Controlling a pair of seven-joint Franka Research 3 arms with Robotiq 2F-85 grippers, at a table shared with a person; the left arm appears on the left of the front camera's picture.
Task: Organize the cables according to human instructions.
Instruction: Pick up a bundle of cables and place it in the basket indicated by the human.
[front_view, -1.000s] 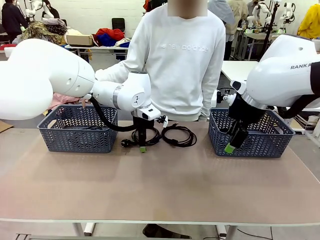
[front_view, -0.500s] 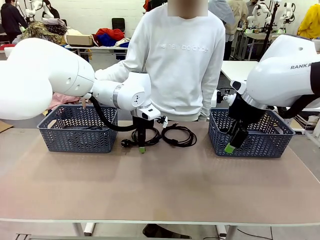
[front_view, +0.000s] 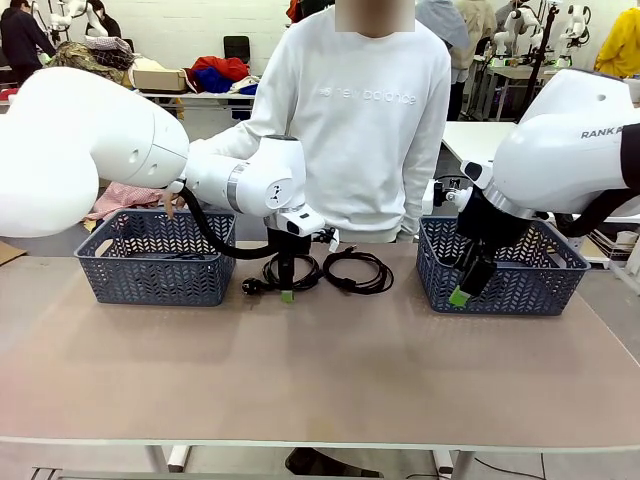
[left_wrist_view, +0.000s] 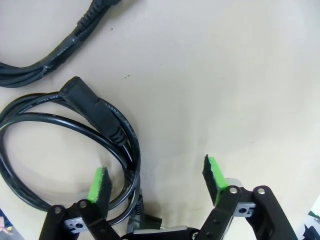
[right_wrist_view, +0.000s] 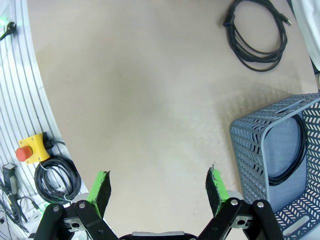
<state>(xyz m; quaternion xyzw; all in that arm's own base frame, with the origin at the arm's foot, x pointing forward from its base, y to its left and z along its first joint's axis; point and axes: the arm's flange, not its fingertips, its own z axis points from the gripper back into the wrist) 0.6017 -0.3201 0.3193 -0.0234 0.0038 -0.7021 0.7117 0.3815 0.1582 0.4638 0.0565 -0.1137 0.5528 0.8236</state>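
Now I'm nudging my left gripper over the cable, fingers spread astride its strands, readying a pinch; right gripper is idling, spread.

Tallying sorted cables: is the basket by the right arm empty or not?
Not empty: right wrist view shows a black cable loop lying inside the grey basket.

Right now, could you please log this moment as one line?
left gripper: open, astride coiled cable | right gripper: open, empty, near right basket | second cable: untouched beside first
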